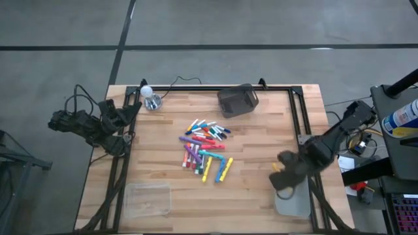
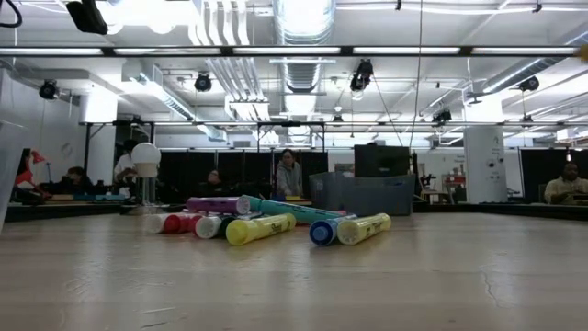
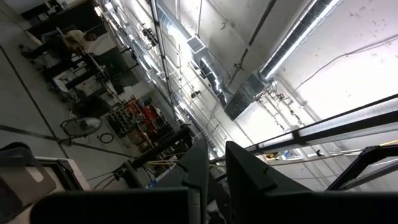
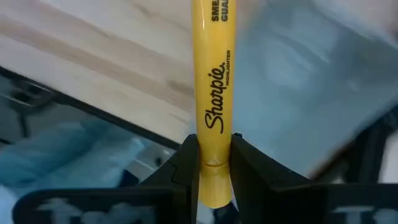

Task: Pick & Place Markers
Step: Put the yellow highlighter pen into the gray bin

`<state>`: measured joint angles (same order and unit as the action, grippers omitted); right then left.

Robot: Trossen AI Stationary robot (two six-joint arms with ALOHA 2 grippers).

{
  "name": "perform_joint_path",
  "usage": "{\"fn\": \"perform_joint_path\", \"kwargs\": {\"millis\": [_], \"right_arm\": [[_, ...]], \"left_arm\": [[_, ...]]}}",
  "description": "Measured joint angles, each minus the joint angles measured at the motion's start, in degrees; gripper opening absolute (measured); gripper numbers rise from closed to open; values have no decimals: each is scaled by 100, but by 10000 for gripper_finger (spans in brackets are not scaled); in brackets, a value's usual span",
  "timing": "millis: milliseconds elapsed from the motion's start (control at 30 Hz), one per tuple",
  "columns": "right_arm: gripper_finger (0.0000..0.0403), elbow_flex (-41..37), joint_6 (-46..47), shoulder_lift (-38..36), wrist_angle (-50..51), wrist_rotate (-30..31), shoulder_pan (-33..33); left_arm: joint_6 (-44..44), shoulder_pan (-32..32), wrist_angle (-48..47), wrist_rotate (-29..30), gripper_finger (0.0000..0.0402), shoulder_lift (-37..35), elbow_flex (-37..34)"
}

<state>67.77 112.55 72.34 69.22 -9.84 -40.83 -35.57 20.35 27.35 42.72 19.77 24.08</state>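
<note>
1. Left arm (image 1: 91, 124), left edge of frame: black, jointed, with loose black cables looping off it.
2. Right arm (image 1: 326, 140), right side: dark, chunky segments.
3. Right claw (image 4: 214, 168): flat matte-black fingers, angular.

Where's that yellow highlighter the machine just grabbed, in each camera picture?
High view: yellow highlighter in the right tool, above the grey tray at the table's right edge.
Low view: a blurred bit at the upper right edge.
Left wrist view: not shown.
Right wrist view: upright between the fingers.
Shared landmark: the grey tray.
</note>
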Motion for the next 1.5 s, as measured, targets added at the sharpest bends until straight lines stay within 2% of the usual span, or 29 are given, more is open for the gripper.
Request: {"fn": "perform_joint_path", "kwargs": {"millis": [100,267,467,700,900,1500], "right_arm": [[63,-285,575,17,-165,-284,-482],[63,-808,1338,15,-695,-355,-944],[63,-1445,1395,19,-1366,-355,-980],[63,-1943,1502,19,-1570,-373,-980],[63,-2136,1502,15,-1925,-374,-978],[79,-2153,1491,15,-2012,-373,-978]], "left_arm": [[0,0,0,0,48,0,0],[0,0,0,-2,48,0,0],[0,1,0,23,48,0,0],[-28,-2,0,22,48,0,0],[-35,-1,0,22,48,0,0],[-42,1,2,22,48,0,0]]}}
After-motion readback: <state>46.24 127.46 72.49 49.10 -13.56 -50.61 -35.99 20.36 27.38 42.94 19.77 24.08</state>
